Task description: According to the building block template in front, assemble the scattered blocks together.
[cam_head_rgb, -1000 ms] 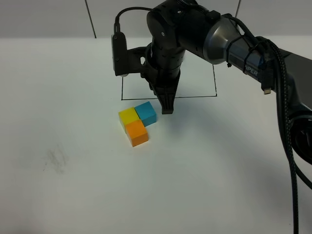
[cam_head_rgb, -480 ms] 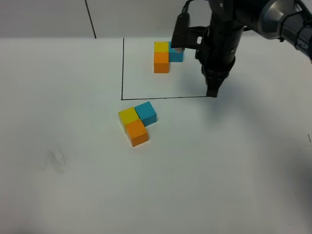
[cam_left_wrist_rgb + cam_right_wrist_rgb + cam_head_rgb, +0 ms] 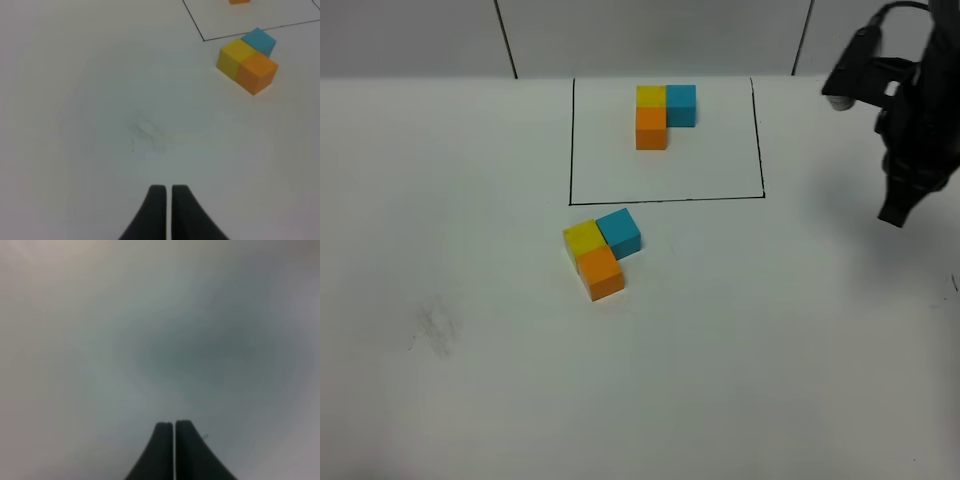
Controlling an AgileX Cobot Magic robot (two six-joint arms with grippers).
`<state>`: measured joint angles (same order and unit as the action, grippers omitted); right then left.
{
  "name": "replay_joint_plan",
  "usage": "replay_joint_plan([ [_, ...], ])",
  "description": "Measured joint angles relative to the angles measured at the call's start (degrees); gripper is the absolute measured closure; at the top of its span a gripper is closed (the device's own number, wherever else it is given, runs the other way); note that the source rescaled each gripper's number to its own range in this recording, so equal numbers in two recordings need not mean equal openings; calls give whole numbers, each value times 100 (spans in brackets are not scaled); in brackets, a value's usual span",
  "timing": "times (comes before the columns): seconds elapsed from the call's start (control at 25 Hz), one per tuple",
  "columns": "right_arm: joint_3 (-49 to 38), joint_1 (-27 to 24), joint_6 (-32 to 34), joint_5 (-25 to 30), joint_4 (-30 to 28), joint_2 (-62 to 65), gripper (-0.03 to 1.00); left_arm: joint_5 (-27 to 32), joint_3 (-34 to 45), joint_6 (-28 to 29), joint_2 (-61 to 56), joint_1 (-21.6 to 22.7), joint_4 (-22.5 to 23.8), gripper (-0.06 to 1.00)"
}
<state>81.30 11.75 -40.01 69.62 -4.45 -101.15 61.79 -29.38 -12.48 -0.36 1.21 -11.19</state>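
The white table point(image 3: 470, 400) filled the high view, bearing a faint grey smudge point(image 3: 435, 328) toward its left side. The right arm point(image 3: 910, 130) stood over the table's right edge, well apart from every block, and the right gripper point(image 3: 894, 214) at its tip pointed down at bare surface; the right wrist view showed its two fingers pressed together with only a hairline slit between them and nothing gripped, over blurred grey table. A thin black drawn rectangle point(image 3: 665, 140) lay at the far middle of the table, and inside it, near its far edge, sat the building block template point(image 3: 660, 112): a yellow cube with a blue cube touching it on the right and an orange cube touching it on the near side, forming a neat L. Just outside the rectangle's near left corner sat the scattered blocks point(image 3: 602, 250), gathered into the same L, turned slightly askew to the drawn lines: the yellow block point(image 3: 584, 240), the light blue block point(image 3: 620, 232) against it on the right, and the orange block point(image 3: 601, 273) against it on the near side. The left gripper point(image 3: 167, 192) appeared only in the left wrist view, its fingers closed together and empty above the smudge, well apart from the gathered blocks.
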Motion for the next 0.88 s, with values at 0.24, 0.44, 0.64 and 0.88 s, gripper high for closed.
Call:
replay_joint_plan([
  [0.24,-1495,-392,715,-97,-18,1230,96,0,0,0,0,0,0,94],
  [0.44,-2802,-413,1419,-626,-18,2344,96,0,0,0,0,0,0,94],
  [0.64,-3761,-413,1994,-822,11,3460,96,0,0,6,0,0,0,94],
  [0.88,-4502,-413,2223,-851,292,4611,96,0,0,6,0,0,0,94],
])
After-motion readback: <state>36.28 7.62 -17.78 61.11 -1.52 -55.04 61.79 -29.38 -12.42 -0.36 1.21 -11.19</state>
